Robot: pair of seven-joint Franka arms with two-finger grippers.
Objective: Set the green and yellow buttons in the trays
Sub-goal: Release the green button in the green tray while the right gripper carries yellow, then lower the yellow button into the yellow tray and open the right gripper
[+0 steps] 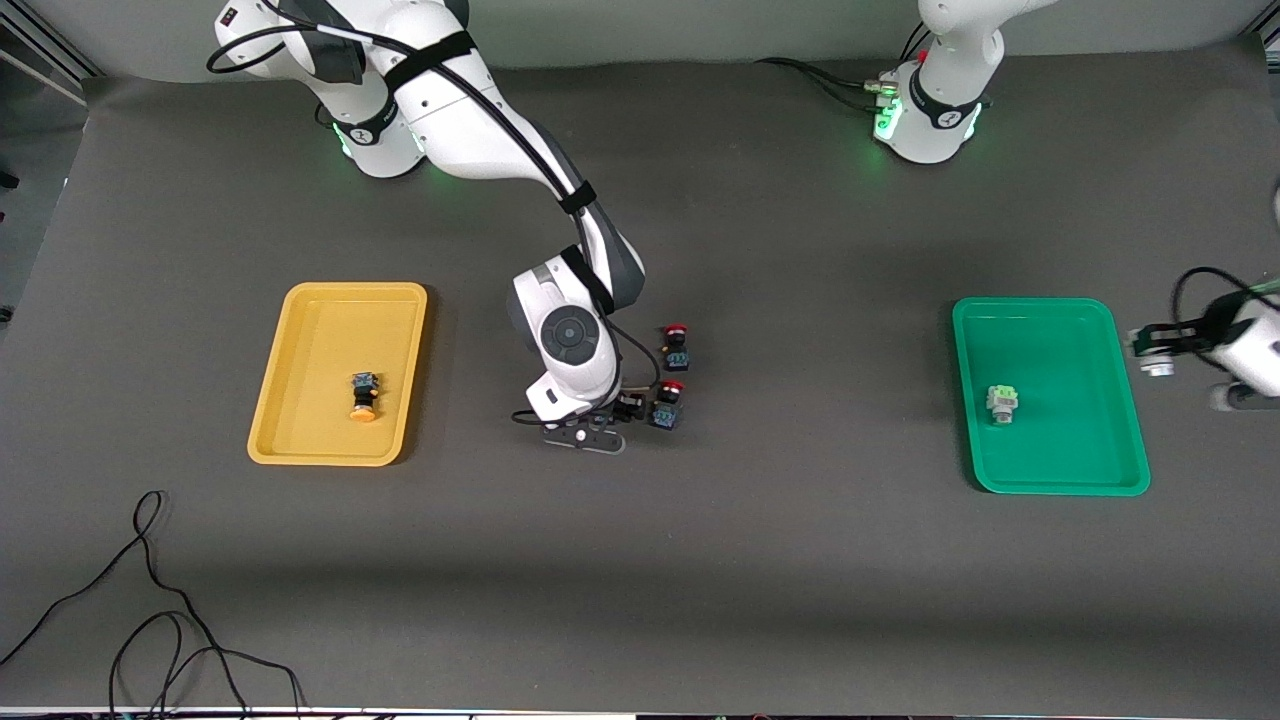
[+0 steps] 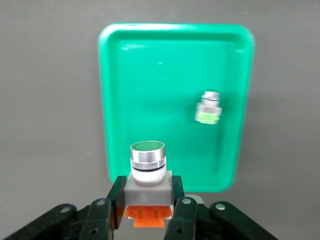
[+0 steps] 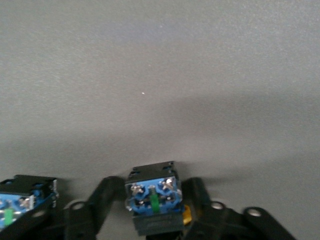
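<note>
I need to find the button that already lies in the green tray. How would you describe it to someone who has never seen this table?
Look for the green tray at the left arm's end of the table. One small button lies inside it. It has a white-grey body with a light-green block, unlike the black-blue, red-capped buttons at the table's middle.

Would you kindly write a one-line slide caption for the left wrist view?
Left gripper holds a green-capped button over the green tray, where another button lies.
</note>
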